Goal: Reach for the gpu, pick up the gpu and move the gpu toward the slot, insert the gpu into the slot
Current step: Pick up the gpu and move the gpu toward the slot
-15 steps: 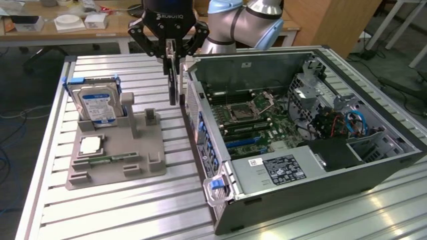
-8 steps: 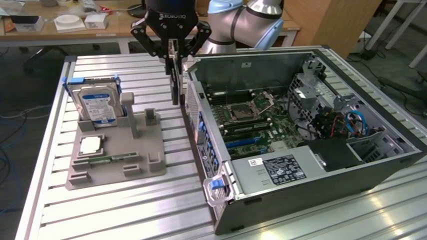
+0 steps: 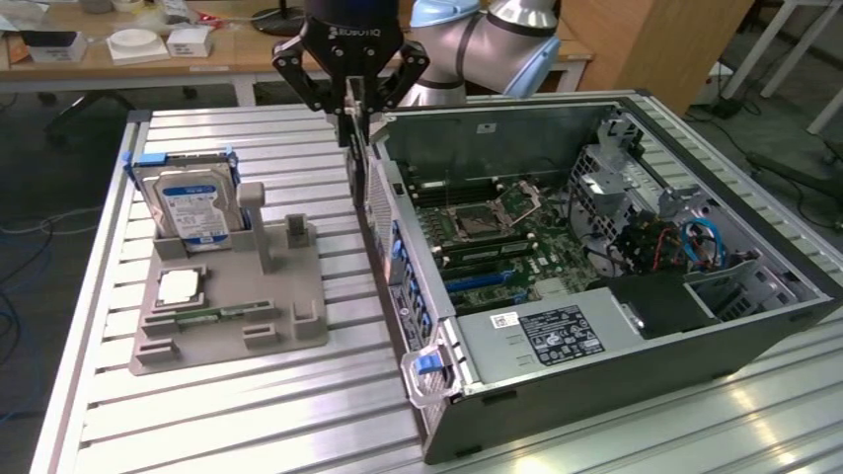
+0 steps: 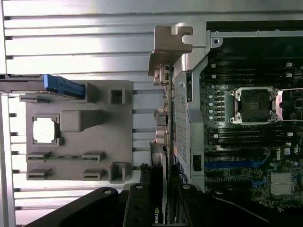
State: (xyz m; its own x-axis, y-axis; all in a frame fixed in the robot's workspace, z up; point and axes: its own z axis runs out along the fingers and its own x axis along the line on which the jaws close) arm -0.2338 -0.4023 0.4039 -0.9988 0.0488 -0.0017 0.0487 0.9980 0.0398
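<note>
The hand (image 3: 353, 107) hangs in the upper middle of the exterior view, partly closed with its two black fingers (image 3: 306, 84) pressed against the opposite faces of the graphics card (image 3: 357, 163), which it holds. The card hangs straight down below the hand, upright and seen edge-on as a thin dark strip. It sits just beside the perforated outer wall of the open computer case (image 3: 685, 326), on the side toward the exterior view's left. In the wrist view the hand (image 4: 160, 201) grips one end of the graphics card (image 4: 160, 156). The pale metal bracket (image 4: 169, 45) is at the card's far end, close against the case wall. The slot (image 3: 481, 283), a blue strip, lies on the green motherboard (image 3: 527, 232) inside the case, in the middle of the exterior view. It is well apart from the card, with nothing plugged into it. The wrist view shows the same slot (image 4: 227, 165) past the case wall. A grey holder (image 3: 296, 326) rests on the slatted metal counter (image 3: 264, 425) in the exterior view's left half. It carries a hard drive (image 3: 195, 202) standing upright and a square silver chip (image 3: 178, 286) lying flat.
</note>
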